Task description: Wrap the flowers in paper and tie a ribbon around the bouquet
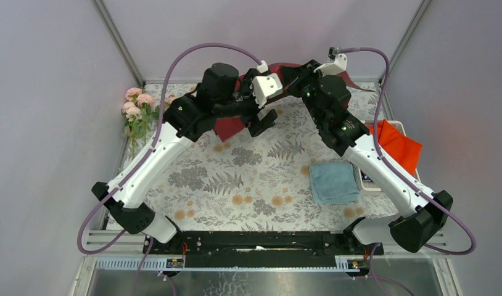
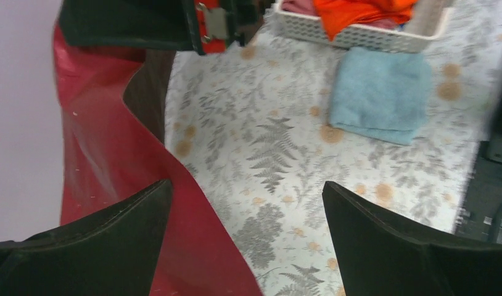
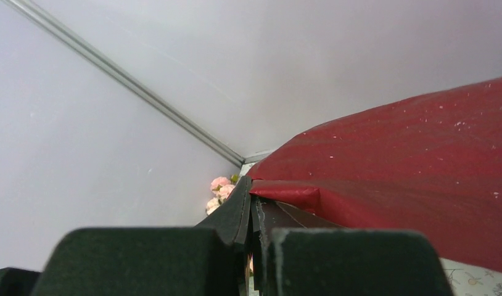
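1 edge of the paper (image 3: 421,160) is hanging pinched in the closed jaws of the right gripper (image 3: 251,209); the left gripper (image 2: 245,185) is gaping empty beside it, nearer the flowers (image 1: 137,105).

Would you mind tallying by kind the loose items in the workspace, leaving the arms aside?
Cloths: 2 (orange cloth, blue cloth)
Paper sheets: 1 (paper)
Flower bunches: 1 (flowers)
Baskets: 1 (basket)
Total: 5
I cannot tell what else lies in the basket.
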